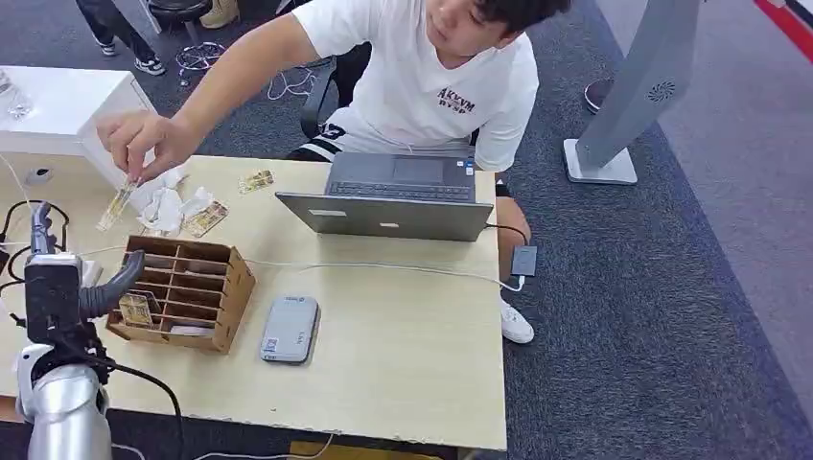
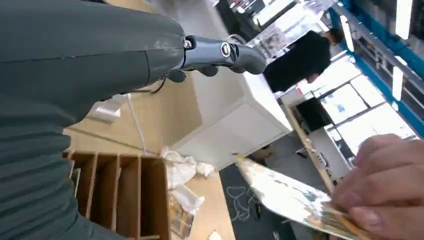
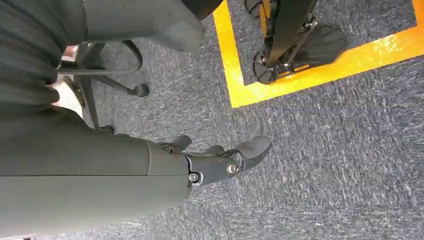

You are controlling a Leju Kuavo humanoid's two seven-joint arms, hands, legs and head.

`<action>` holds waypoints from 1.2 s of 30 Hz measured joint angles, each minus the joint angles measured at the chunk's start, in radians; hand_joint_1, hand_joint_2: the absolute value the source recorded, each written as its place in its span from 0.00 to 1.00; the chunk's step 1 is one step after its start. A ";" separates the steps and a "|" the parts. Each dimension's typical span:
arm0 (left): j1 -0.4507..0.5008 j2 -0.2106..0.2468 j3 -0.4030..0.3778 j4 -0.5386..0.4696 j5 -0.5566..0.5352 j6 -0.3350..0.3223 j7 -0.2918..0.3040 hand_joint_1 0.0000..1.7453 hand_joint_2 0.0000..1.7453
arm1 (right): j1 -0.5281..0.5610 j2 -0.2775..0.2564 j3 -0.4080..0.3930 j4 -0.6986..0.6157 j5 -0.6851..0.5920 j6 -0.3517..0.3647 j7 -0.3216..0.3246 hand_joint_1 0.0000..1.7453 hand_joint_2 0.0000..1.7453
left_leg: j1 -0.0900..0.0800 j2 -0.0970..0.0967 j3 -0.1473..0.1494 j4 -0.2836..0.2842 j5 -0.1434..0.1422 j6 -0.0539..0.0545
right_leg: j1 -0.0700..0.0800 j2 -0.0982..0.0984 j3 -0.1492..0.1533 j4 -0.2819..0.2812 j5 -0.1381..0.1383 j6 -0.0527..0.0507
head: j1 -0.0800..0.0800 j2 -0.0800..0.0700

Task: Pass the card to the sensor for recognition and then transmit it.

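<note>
Left hand (image 1: pixel 72 287): hovering beside the wooden rack (image 1: pixel 182 292), fingers apart, gripping nothing.
Right hand (image 3: pixel 215 160): hanging over grey carpet (image 3: pixel 325 150), fingers loosely spread, holding nothing.
Card (image 1: pixel 117 204): being pinched by a person's hand (image 1: pixel 144 142), beyond the left hand, apart from it.
Sensor (image 1: pixel 290 329): lying flat past the rack's far side from the left hand.
Laptop (image 1: pixel 388 199): sitting open, well beyond the sensor.
</note>
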 joint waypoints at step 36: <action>0.100 0.237 -0.516 -0.288 -0.753 0.200 0.294 1.00 1.00 | 0.001 0.034 0.005 0.000 0.072 0.004 0.036 0.00 1.00 | 0.000 0.000 0.000 0.000 0.000 0.000 | 0.000 0.000 0.000 0.000 0.000 0.000 | 0.000 0.000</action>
